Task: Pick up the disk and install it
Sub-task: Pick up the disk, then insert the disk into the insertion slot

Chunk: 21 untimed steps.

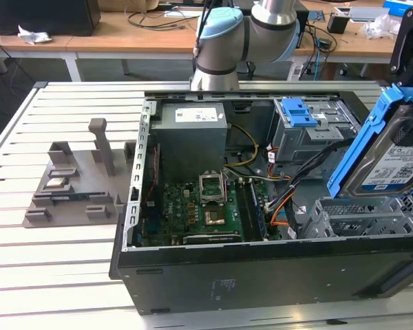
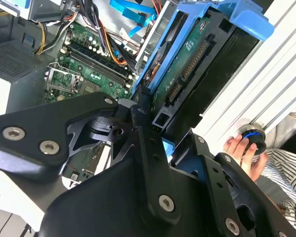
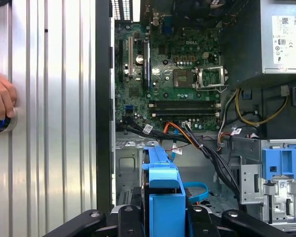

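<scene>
- Now mid-carry: the gripper (image 2: 158, 126) is clamped on the disk (image 1: 398, 155) by its blue rails.
- Disk hangs tilted over the metal cage (image 1: 361, 220), at the exterior view's right of the open computer case (image 1: 261, 271); not seated.
- Seating likely calls for levelling it and lining the rails up with the bay.
- Contact points hidden behind the disk; a person's hand (image 3: 0, 98) on a round button (image 3: 1, 124) is cut off.

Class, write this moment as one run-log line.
hand: shut on disk | disk: tilted, held above open case | install: not done
</scene>
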### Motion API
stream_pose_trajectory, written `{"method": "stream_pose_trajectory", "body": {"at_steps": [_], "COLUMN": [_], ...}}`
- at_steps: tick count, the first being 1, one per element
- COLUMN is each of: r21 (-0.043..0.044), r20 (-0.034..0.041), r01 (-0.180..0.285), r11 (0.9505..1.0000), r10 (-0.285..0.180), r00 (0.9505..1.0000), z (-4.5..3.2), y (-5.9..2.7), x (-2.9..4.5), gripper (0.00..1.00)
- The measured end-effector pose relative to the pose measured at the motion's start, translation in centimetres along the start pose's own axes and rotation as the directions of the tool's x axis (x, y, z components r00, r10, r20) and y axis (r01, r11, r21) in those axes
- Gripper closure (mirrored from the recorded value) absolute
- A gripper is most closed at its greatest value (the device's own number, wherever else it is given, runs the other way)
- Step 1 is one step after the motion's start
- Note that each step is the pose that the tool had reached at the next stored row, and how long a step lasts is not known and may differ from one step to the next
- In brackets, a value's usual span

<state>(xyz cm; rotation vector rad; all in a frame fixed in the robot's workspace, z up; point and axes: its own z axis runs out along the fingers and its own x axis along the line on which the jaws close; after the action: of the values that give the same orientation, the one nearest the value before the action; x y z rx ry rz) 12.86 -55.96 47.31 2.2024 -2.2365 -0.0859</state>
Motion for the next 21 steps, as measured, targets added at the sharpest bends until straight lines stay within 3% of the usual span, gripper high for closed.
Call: {"method": "stream_pose_trajectory", "body": {"at_steps": [5, 8, 11, 13, 15, 21], "r21": [0.0000, 0.0019, 0.0016, 0.0004, -0.0013, -0.0021], "r20": [0.0000, 0.0024, 0.0001, -0.0027, -0.0028, -0.0042], "r01": [-0.001, -0.055, -0.051, -0.020, -0.019, -0.018], "r11": [1.0000, 0.9985, 0.9987, 0.9998, 0.9998, 0.9998], "r10": [0.001, 0.055, 0.051, 0.020, 0.019, 0.018], "r00": [1.0000, 0.9985, 0.9987, 0.9998, 0.9998, 0.9998], "z": [0.00, 0.09, 0.56, 0.78, 1.70, 2.54], "y": [-0.01, -0.01, -0.06, -0.13, -0.29, -0.61], "x": [0.00, 0.00, 0.03, 0.03, 0.06, -0.19], "gripper": [0.63, 0.63, 0.63, 0.63, 0.63, 0.63]}}
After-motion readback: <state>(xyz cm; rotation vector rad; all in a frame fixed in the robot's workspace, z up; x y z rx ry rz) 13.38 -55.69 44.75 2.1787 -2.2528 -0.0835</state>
